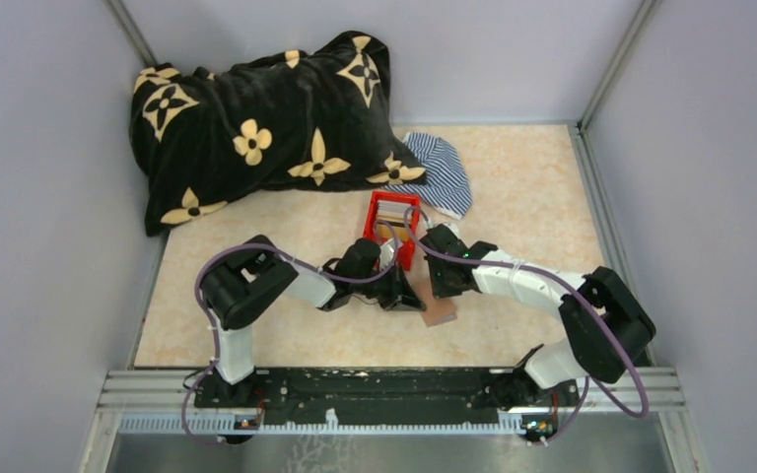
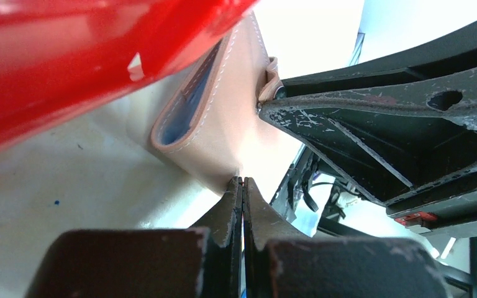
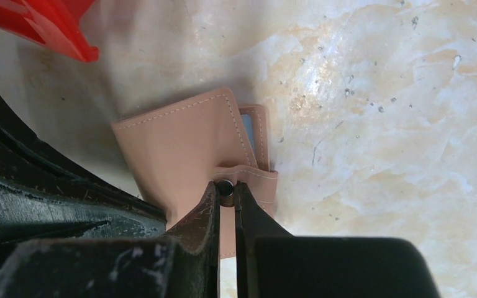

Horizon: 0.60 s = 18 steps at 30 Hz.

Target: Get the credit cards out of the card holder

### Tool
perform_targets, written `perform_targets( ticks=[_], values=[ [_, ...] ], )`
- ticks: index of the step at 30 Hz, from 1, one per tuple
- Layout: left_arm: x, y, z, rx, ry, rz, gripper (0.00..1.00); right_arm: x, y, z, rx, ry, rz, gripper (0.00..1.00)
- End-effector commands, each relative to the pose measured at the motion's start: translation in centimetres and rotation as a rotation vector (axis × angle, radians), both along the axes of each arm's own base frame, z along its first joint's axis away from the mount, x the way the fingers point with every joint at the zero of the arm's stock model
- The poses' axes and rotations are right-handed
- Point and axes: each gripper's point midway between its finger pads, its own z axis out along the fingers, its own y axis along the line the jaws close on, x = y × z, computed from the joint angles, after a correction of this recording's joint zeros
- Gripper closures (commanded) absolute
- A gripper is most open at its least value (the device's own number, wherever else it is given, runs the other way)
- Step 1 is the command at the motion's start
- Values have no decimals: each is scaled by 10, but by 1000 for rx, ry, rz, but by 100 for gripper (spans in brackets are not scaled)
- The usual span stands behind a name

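Note:
The card holder (image 1: 441,313) is a tan-brown leather wallet on the table just in front of the red box. In the left wrist view the card holder (image 2: 227,118) lies broad side up, and a light blue credit card (image 2: 177,127) shows inside its open slot. My left gripper (image 2: 242,184) is shut, pinching the holder's lower edge. In the right wrist view my right gripper (image 3: 225,187) is shut on the snap of the holder's tab (image 3: 258,183), and a sliver of the blue card (image 3: 247,128) shows on the card holder (image 3: 180,143). Other cards are hidden. Both grippers, left (image 1: 404,296) and right (image 1: 442,284), meet at the holder.
A red plastic open-top box (image 1: 392,225) stands right behind the grippers and fills the top of the left wrist view (image 2: 68,56). A black flowered blanket (image 1: 256,128) and a striped cloth (image 1: 444,172) lie at the back. Grey walls close in the table.

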Motion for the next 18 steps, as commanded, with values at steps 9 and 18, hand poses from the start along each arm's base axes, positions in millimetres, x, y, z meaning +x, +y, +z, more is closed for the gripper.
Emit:
perform_targets(
  ticks=[9, 18],
  values=[
    [13, -14, 38, -31, -60, -13, 97, -6, 18, -16, 95, 33, 25, 100],
    [-2, 2, -11, 91, 40, -10, 97, -9, 19, -15, 110, 40, 25, 100]
  ],
)
